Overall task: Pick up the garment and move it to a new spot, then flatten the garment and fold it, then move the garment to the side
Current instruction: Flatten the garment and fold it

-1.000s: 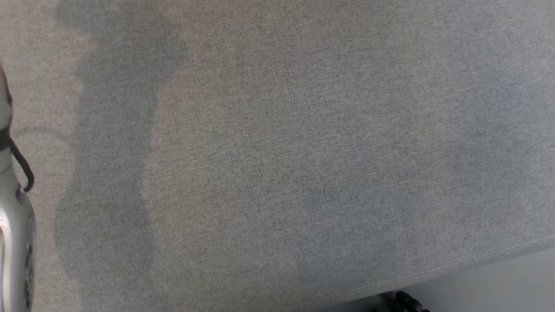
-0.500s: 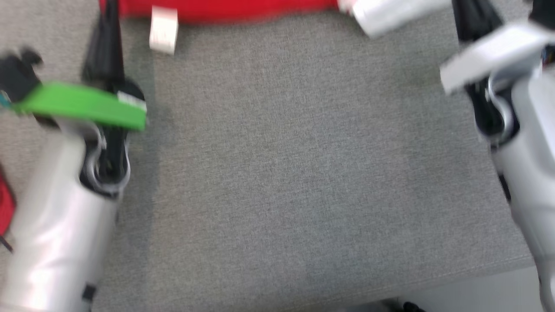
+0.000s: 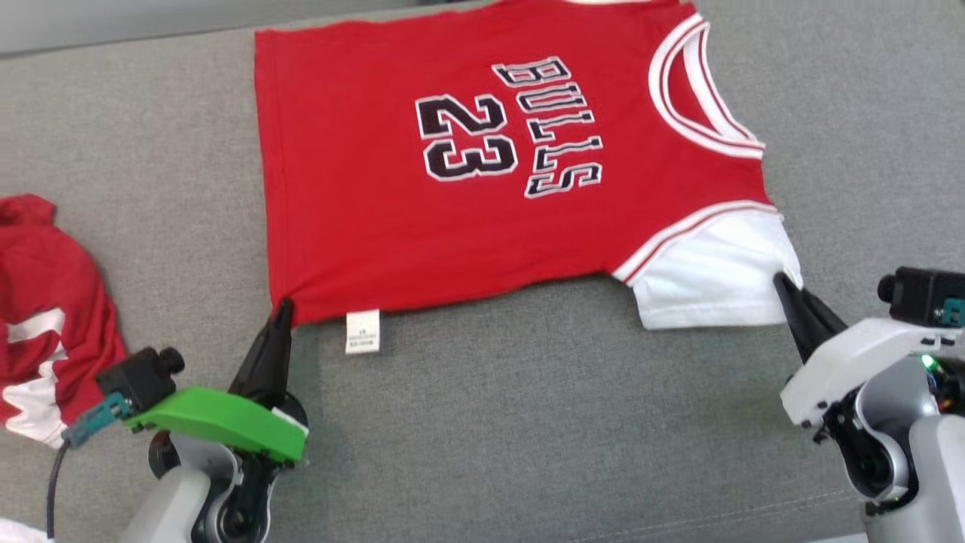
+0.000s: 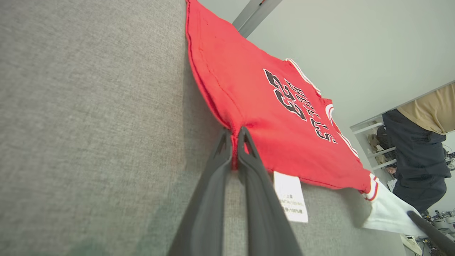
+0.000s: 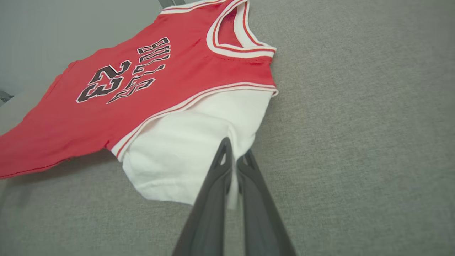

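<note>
The red jersey (image 3: 362, 226) lay spread flat, front up, on grey upholstery (image 3: 528, 437), neck toward 3 o'clock and hem toward 9. It bore black "BULLS 23" lettering, a neck trimmed white and red, a white sleeve (image 3: 709, 279) at 4 o'clock, and a white tag (image 3: 363, 332) at its 6 o'clock edge.

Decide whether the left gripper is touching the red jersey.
Touching: the left wrist view shows the left gripper shut on the red jersey at its hem corner.

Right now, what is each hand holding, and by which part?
Both hold the red jersey: the left hand pinches its hem corner, the right hand pinches the edge of its white sleeve.
</note>
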{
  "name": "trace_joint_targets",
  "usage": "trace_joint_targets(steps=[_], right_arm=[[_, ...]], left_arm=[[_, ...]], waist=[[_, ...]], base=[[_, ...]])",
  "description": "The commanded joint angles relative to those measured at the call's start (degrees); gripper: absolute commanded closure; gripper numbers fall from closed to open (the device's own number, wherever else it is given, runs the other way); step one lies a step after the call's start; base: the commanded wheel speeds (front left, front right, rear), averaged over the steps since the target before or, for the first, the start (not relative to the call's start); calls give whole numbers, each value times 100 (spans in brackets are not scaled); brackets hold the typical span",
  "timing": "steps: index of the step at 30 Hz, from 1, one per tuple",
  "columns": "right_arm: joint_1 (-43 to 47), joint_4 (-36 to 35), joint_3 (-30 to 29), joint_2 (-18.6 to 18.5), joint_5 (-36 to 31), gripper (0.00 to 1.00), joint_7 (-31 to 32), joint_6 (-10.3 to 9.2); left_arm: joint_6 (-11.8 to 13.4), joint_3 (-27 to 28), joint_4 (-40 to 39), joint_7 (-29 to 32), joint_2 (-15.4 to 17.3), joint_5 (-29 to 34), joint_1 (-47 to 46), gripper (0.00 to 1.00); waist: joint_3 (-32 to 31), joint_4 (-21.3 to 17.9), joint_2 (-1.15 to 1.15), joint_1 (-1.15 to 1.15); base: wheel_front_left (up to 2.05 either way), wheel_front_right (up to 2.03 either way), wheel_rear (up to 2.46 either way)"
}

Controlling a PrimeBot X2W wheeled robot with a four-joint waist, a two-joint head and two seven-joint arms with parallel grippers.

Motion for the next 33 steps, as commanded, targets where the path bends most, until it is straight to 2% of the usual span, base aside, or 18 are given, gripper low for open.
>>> trace_joint_targets(steps=[1,7,13,16,20,24,30,33], right_arm=[[232,-164,-179,141,-192,100,242,-2],[981,-924,-745,601,-646,100,1277,-3],[1475,-1357,-985,687,-845,100,1927,-3],[1581,-1469,-1008,692,-715,100,2066,-3],[1406,-1567,-975,694,-670,100,2042,-3],[1095,-1633,-885,696,-633,100,2065,-3],[315,-1469,-660,698,-694,100,2354,-2],[-158,-1283,-620,676,-743,100,2473,-2]], left_arm=[[118,-7,-93,44,102,-17,223,100],[505,-158,-534,311,325,54,761,100],[917,-346,-781,732,553,80,1122,100],[1040,-354,-983,832,597,7,1256,100],[1070,-336,-1190,807,622,59,1206,100],[1039,-387,-1275,899,514,103,831,100],[1165,-460,-1077,1309,388,108,101,100],[1307,-489,-899,1559,322,132,-299,100]], waist=[[-437,134,0,0],[-666,202,0,0],[-700,217,0,0],[-671,215,0,0],[-611,222,0,0],[-537,263,0,0],[-375,301,0,0],[-264,330,0,0]], base=[[0,0,0],[0,0,0],[0,0,0],[0,0,0],[0,0,0],[0,0,0],[0,0,0],[0,0,0]])
